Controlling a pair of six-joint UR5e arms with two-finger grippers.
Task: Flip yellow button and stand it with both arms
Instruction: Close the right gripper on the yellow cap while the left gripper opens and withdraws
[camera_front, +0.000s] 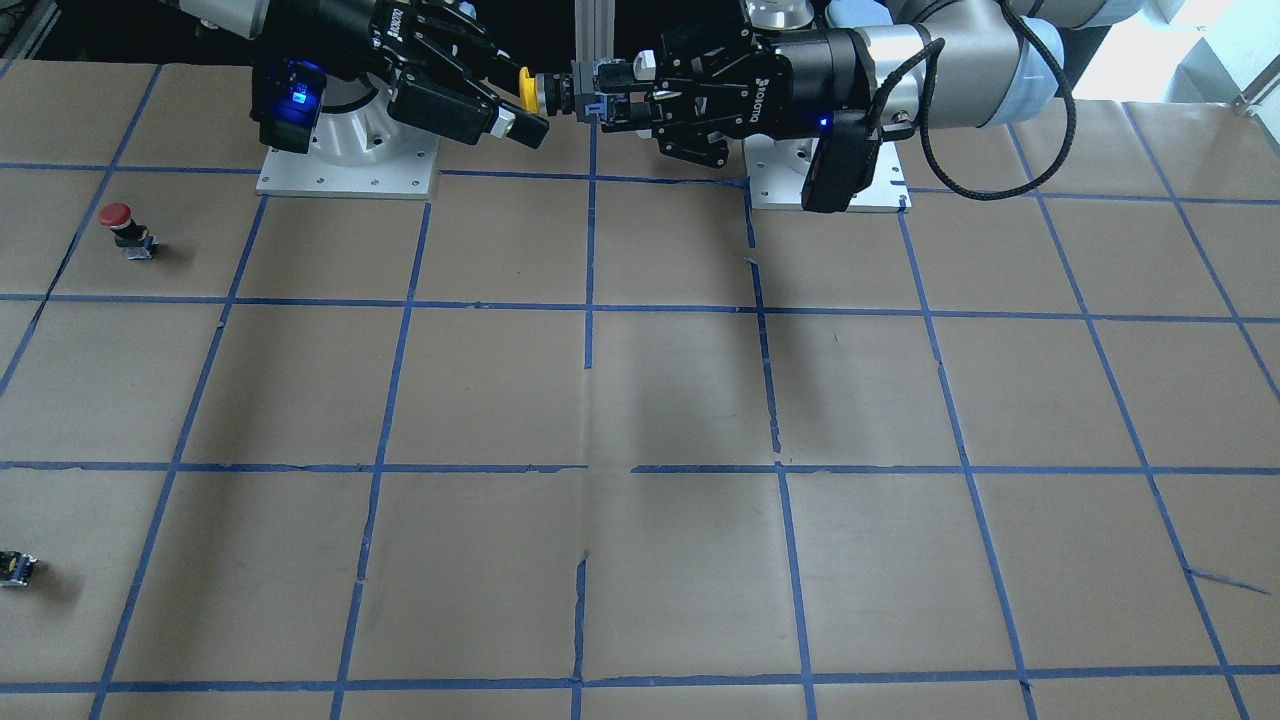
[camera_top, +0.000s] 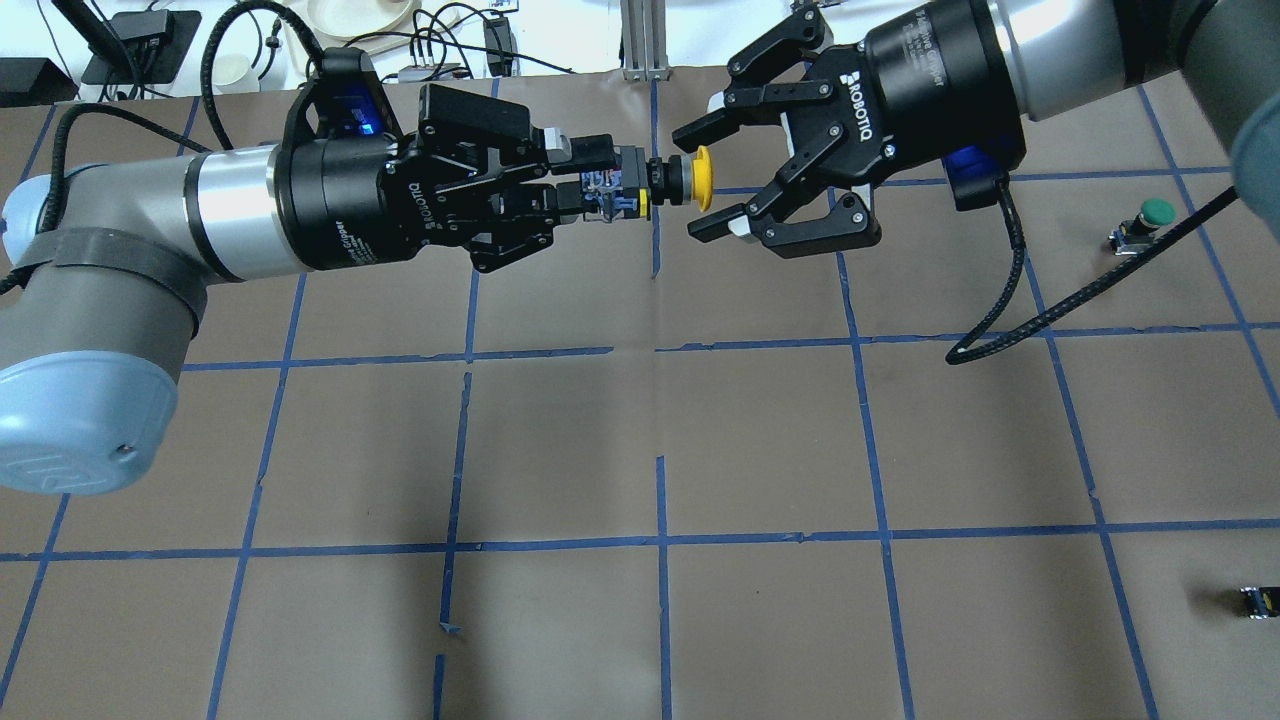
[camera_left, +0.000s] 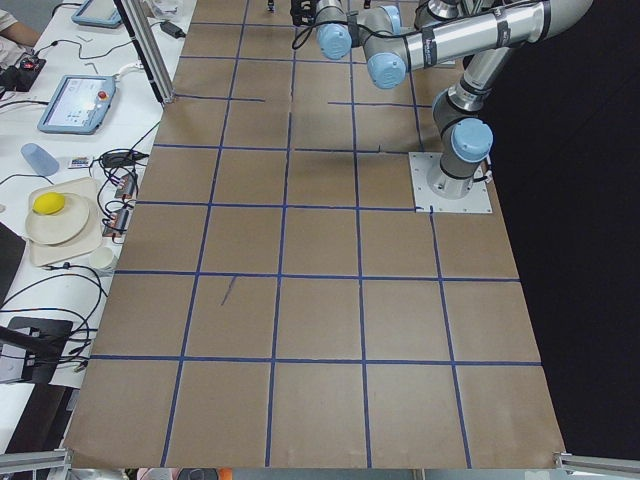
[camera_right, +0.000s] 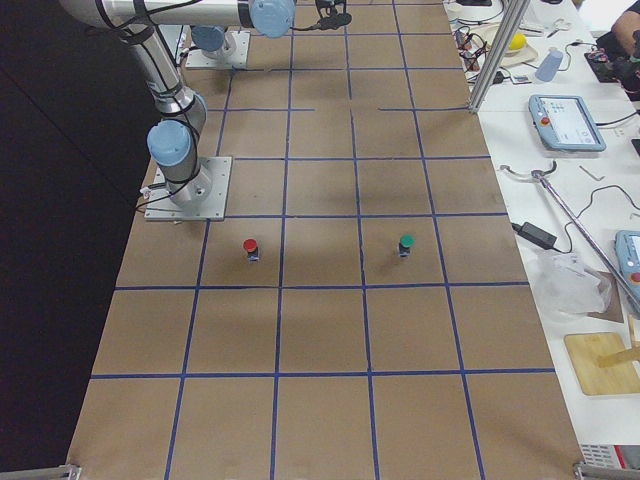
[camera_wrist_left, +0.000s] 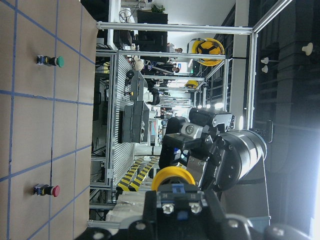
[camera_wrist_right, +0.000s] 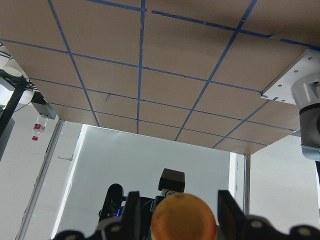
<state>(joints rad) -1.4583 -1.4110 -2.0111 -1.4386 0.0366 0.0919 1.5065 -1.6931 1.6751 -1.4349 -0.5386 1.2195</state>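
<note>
The yellow button (camera_top: 690, 180) is held level in the air above the table's far middle, its yellow cap (camera_front: 526, 90) pointing at my right gripper. My left gripper (camera_top: 608, 186) is shut on the button's black-and-grey body (camera_front: 570, 93). My right gripper (camera_top: 697, 180) is open, with its fingers on either side of the cap and not touching it. In the right wrist view the cap (camera_wrist_right: 184, 219) sits between the two open fingers (camera_wrist_right: 131, 212). In the left wrist view the cap (camera_wrist_left: 172, 178) shows just past the body.
A red-capped button (camera_front: 122, 225) and a green-capped button (camera_top: 1150, 215) stand on the brown gridded table (camera_top: 660, 420) on the robot's right side. The red-capped button's black-yellow body shows at the right edge of the top view. Both arm bases (camera_front: 348, 140) are bolted at the robot's side.
</note>
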